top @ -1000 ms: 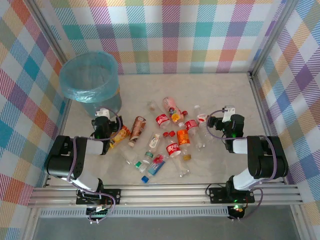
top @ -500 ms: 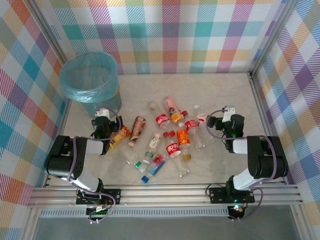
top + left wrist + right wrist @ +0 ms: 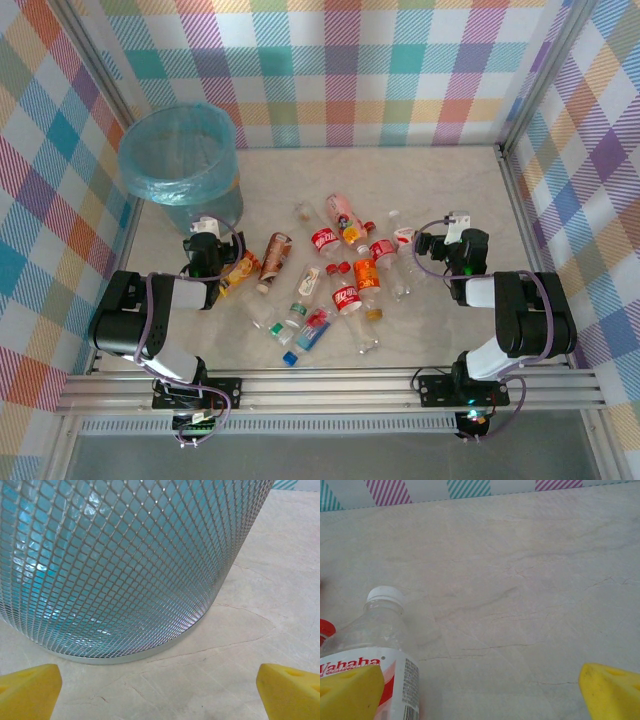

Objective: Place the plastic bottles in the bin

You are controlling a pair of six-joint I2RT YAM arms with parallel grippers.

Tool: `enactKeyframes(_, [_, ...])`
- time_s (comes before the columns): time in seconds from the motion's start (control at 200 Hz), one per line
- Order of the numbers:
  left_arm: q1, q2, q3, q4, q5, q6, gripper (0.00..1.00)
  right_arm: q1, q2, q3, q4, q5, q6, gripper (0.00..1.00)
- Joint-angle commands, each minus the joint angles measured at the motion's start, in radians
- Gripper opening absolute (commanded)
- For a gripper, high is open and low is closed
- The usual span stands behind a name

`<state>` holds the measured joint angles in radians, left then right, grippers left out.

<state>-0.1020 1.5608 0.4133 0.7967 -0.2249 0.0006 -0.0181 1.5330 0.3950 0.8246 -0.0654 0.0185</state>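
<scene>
The left pincer [image 3: 160, 692] is spread wide and empty, its yellow fingertips [image 3: 27, 690] low over the marbled surface [image 3: 260, 605], facing the mesh wall of the blue-lined bin [image 3: 125, 555] close ahead. The right pincer [image 3: 480, 692] is likewise released and holds nothing, with a white-capped bottle [image 3: 385, 645] just beside one fingertip. The other plastic bottles [image 3: 345, 295] lie scattered on the surface between the arms, outside the bin.

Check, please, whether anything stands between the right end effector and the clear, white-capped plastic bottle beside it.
Nothing visible does. The clear white-capped plastic bottle with a red-and-white label lies close beside one yellow fingertip of the open right end effector.
</scene>
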Motion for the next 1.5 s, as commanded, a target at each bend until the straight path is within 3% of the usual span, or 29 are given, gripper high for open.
enactKeyframes(0.0, [0.013,-0.001,-0.005,0.027,0.008,0.001,1.0,0.005,0.003,0.019,0.003,-0.022,-0.008,1.0])
enactKeyframes(0.205, [0.011,-0.108,0.024,-0.115,0.042,0.025,0.96,0.005,-0.108,0.035,-0.12,-0.005,-0.002,1.0])
enactKeyframes(0.41, [-0.029,-0.35,-0.012,-0.285,0.011,0.0,0.95,0.006,-0.319,0.185,-0.566,0.057,0.095,0.96])
enactKeyframes(0.575, [-0.106,-0.574,-0.003,-0.49,-0.026,-0.026,0.91,0.039,-0.394,0.323,-0.802,-0.055,0.212,0.9])
enactKeyframes(0.68, [-0.144,-0.707,0.01,-0.603,-0.023,-0.092,0.89,0.133,-0.386,0.404,-0.877,-0.109,0.227,0.86])
enactKeyframes(0.855, [-0.181,-0.817,0.112,-0.791,0.063,-0.219,0.83,0.341,-0.223,0.631,-1.111,-0.109,0.148,0.83])
enactKeyframes(1.075, [-0.206,-0.704,0.367,-1.119,0.237,-0.312,0.82,0.541,0.049,0.88,-1.287,-0.049,0.072,0.76])
enactKeyframes(1.335, [-0.209,-0.651,0.481,-1.267,0.347,-0.336,0.84,0.643,0.333,1.162,-1.446,0.001,0.046,0.78])
enactKeyframes(1.495, [-0.209,-0.669,0.496,-1.289,0.341,-0.334,0.85,0.672,0.468,1.296,-1.518,0.015,0.034,0.7])
